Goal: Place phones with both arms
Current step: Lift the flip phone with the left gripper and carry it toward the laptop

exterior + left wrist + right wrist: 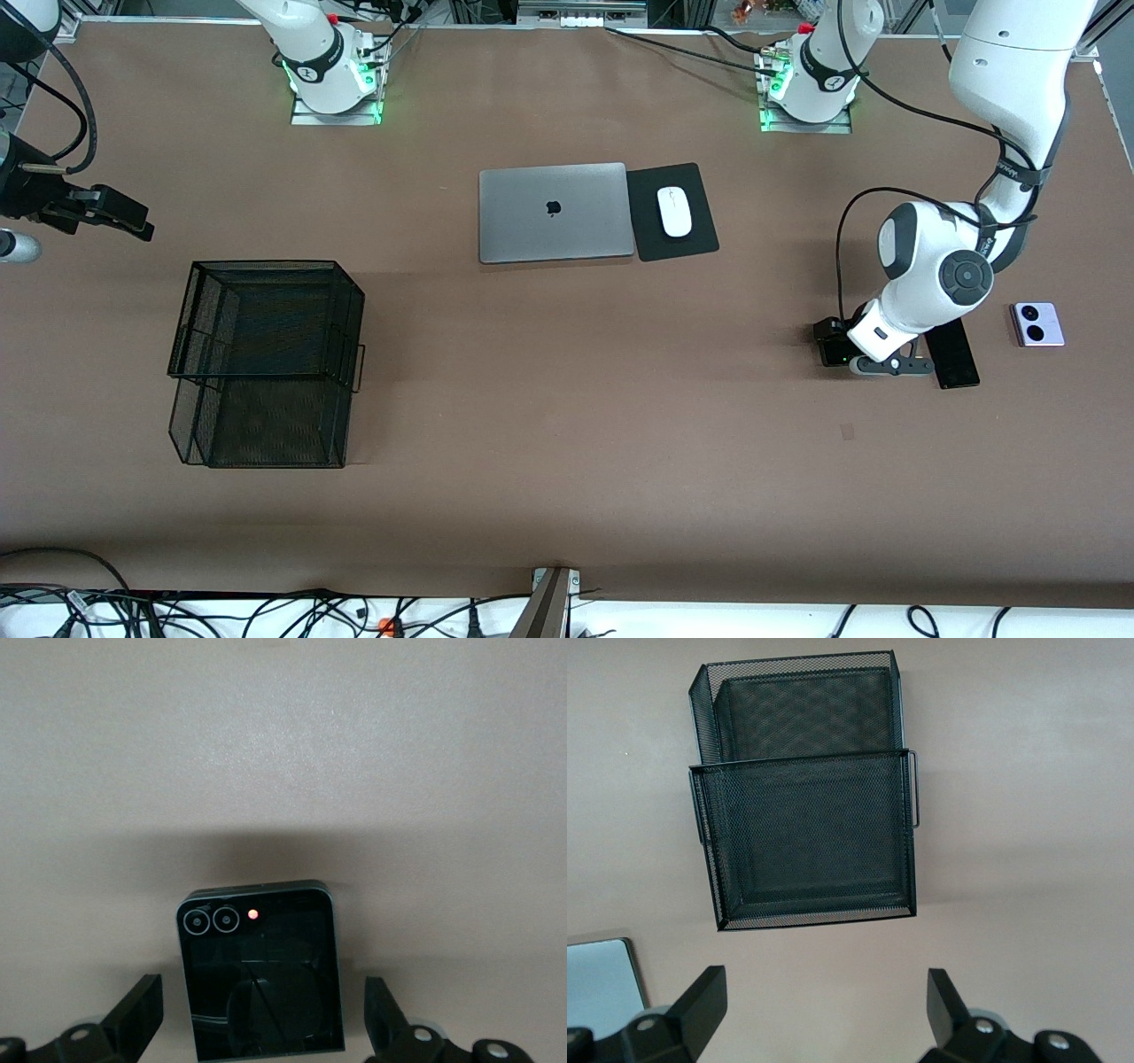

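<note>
A small square black phone (831, 344) lies on the brown table at the left arm's end. In the left wrist view this black phone (261, 979) shows two camera rings and a red dot. My left gripper (852, 348) (263, 1017) is open low over it, one finger (140, 1010) on each side, not touching. Beside it lies a long slim black phone (955, 356), partly under the arm. The pale lilac phone (1036, 323) lies past that one, toward the table's end. My right gripper (133, 221) (824, 1005) hangs open and empty at the right arm's end.
A black mesh basket (266, 354) (806, 815) stands toward the right arm's end. A grey laptop (554, 213) (598, 985) lies mid-table, with a white mouse (675, 211) on a black pad (700, 241) beside it. Cables run along the table's near edge.
</note>
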Available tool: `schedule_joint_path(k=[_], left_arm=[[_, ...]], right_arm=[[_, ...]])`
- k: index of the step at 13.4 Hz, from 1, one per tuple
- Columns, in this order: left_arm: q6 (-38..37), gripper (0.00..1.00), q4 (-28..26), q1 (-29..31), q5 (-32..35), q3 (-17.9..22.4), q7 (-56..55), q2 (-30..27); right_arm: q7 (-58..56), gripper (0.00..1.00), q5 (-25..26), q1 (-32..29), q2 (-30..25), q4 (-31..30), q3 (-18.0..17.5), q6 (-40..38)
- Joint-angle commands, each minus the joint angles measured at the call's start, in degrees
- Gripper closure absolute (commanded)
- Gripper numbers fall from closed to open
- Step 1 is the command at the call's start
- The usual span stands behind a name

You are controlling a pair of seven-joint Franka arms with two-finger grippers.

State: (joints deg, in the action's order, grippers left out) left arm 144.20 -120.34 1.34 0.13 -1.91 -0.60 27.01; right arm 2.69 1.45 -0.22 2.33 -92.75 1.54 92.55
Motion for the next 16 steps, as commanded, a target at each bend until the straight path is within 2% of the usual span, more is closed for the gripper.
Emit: schedule_joint_path(k=[1, 7, 8, 9, 10, 11, 12, 14, 16], left_arm=[[0.6, 0.0, -0.3, 0.2, -1.1, -0.5, 0.2, 0.9], [0.6, 0.0, -0.2, -0.3, -1.1, -0.6, 0.3, 2.2], [0.5, 0.12, -0.2, -0.2, -1.1, -0.6, 0.7, 2.3], [0.3, 0.43, -0.2, -0.2, -1.1, -0.5, 0.8, 2.5], [0.2, 0.57, -0.2, -0.1, -1.1, -0.6, 1.0, 2.6], [0.1, 0.64, -0.1, 0.1, -1.1, -0.5, 1.0, 2.6], [-0.1, 0.68, 0.3, 0.1, -1.1, -0.6, 1.0, 2.4], [-2.6, 0.69, 1.8, 0.1, -1.0, -0.6, 1.0, 1.5], [-11.1, 0.7, 6.8, -0.2, -1.0, -0.6, 0.9, 0.5]], right_arm=[[0.7, 0.0, -0.9, -0.7, -0.1, 0.5, -0.7, -0.8], [0.7, 0.0, -0.9, -0.7, -0.1, 0.5, -0.7, -0.8], [0.7, 0.0, -0.9, -0.7, -0.2, 0.6, -0.7, -0.7], [0.7, 0.0, -0.9, -0.7, -0.2, 0.5, -0.7, -0.8], [0.7, 0.0, -0.9, -0.7, -0.1, 0.6, -0.7, -0.8], [0.7, 0.0, -0.9, -0.7, -0.2, 0.5, -0.7, -0.8], [0.7, 0.0, -0.9, -0.7, -0.1, 0.5, -0.7, -0.8], [0.7, 0.0, -0.9, -0.7, -0.1, 0.6, -0.7, -0.8], [0.7, 0.0, -0.8, -0.7, -0.2, 0.5, -0.7, -0.9]])
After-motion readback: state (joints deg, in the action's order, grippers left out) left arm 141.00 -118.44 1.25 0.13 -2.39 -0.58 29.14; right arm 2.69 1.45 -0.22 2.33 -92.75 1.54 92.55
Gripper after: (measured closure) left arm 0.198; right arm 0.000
